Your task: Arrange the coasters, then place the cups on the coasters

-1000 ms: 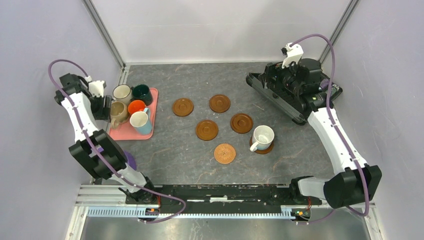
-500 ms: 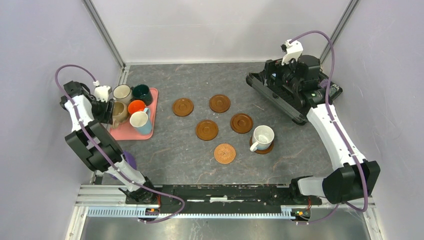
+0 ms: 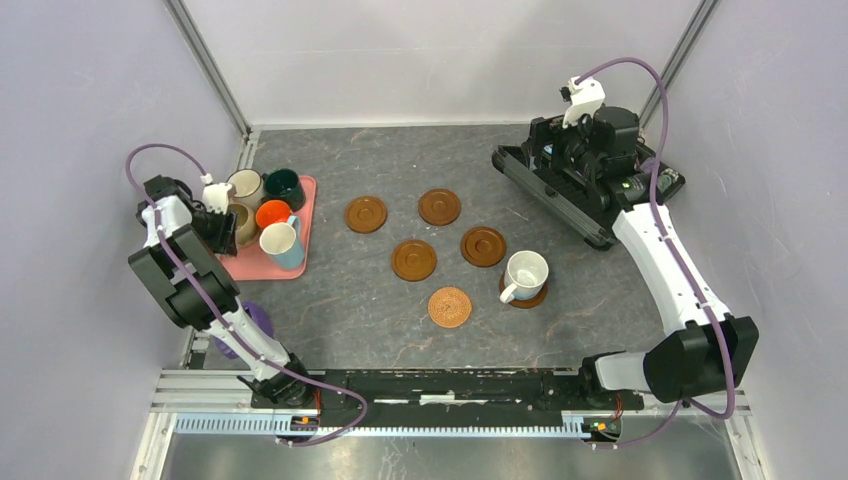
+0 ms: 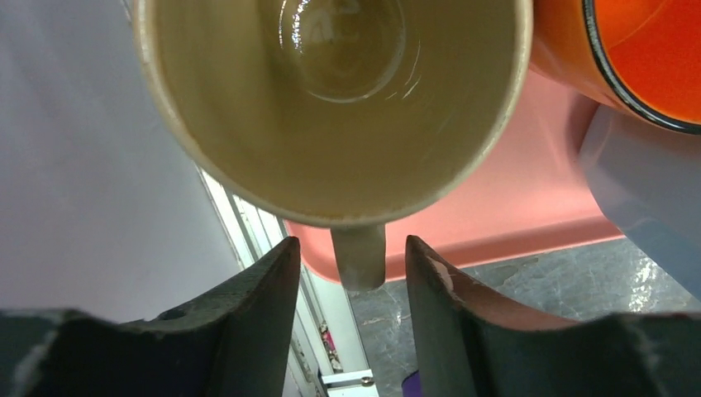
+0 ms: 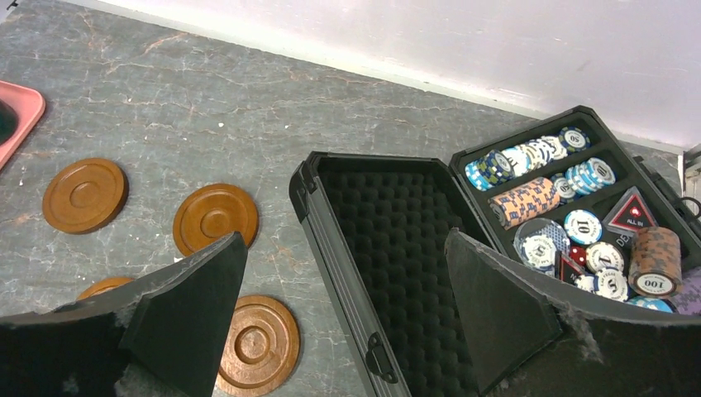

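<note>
Four brown coasters [image 3: 414,259] and a woven one [image 3: 450,307] lie mid-table; a sixth sits under the white cup [image 3: 525,272]. The cream [image 3: 243,185], dark green [image 3: 285,186], beige [image 3: 238,222], orange [image 3: 273,213] and light blue [image 3: 282,243] cups stand on the pink tray [image 3: 245,265]. My left gripper [image 4: 350,241] is open at the tray's left side. Its fingers straddle the beige cup's [image 4: 331,107] handle [image 4: 358,256] with a gap on each side. My right gripper [image 5: 345,235] hangs wide open and empty over the chip case [image 5: 380,248], with coasters [image 5: 215,219] to its left.
An open black case [image 3: 580,190] of poker chips [image 5: 537,198] lies at the back right. The left wall stands close behind my left arm. The orange cup [image 4: 636,50] and light blue cup [image 4: 653,198] crowd the beige one on the tray [image 4: 529,198].
My left gripper has slid in toward the beige cup's handle and its jaws have narrowed around it. The right arm has drifted slightly and stays open.
</note>
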### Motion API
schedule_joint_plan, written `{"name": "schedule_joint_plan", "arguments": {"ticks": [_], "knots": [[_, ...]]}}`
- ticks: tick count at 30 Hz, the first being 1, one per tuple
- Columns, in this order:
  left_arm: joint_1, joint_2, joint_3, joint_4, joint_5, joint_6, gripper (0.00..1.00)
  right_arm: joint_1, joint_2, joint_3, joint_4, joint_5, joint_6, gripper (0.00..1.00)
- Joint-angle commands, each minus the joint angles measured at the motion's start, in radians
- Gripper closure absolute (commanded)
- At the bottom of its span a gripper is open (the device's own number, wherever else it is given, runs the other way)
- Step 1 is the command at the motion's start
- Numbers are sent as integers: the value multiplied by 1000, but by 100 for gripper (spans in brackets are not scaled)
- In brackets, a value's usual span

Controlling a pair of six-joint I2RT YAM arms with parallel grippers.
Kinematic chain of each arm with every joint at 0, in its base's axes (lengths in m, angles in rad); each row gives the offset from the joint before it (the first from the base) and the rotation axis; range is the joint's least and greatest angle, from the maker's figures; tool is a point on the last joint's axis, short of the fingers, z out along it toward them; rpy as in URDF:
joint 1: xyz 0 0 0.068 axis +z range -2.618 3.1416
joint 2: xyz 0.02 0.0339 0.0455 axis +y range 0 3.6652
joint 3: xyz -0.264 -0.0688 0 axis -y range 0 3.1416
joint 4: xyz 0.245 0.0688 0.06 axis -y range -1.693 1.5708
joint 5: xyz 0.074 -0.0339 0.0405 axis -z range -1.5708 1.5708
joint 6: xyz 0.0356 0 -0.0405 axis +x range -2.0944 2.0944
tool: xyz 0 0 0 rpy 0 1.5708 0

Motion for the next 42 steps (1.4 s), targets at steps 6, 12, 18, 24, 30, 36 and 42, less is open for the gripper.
{"name": "schedule_joint_plan", "arguments": {"ticks": [6, 12, 18, 24, 30, 36, 42], "knots": [[-3, 9, -70, 170, 58, 33, 51, -3, 6, 53, 10, 17, -26, 2], [-2, 6, -68, 192, 58, 28, 68, -1, 8, 50, 13, 10, -53, 2], [-1, -40, -68, 155, 64, 42, 92, -1, -3, 31, 31, 9, -51, 2], [6, -128, -64, 115, 87, 22, 98, -1, -15, 13, 57, 2, -50, 2], [12, -188, 0, 66, 90, -52, 98, -1, -30, -13, 80, -7, -45, 2], [11, -235, 67, 5, 133, -87, 98, -1, -44, -22, 92, -14, -47, 2], [0, -266, 216, -69, 223, -193, 98, -1, -56, -25, 99, -16, -52, 2]]}}
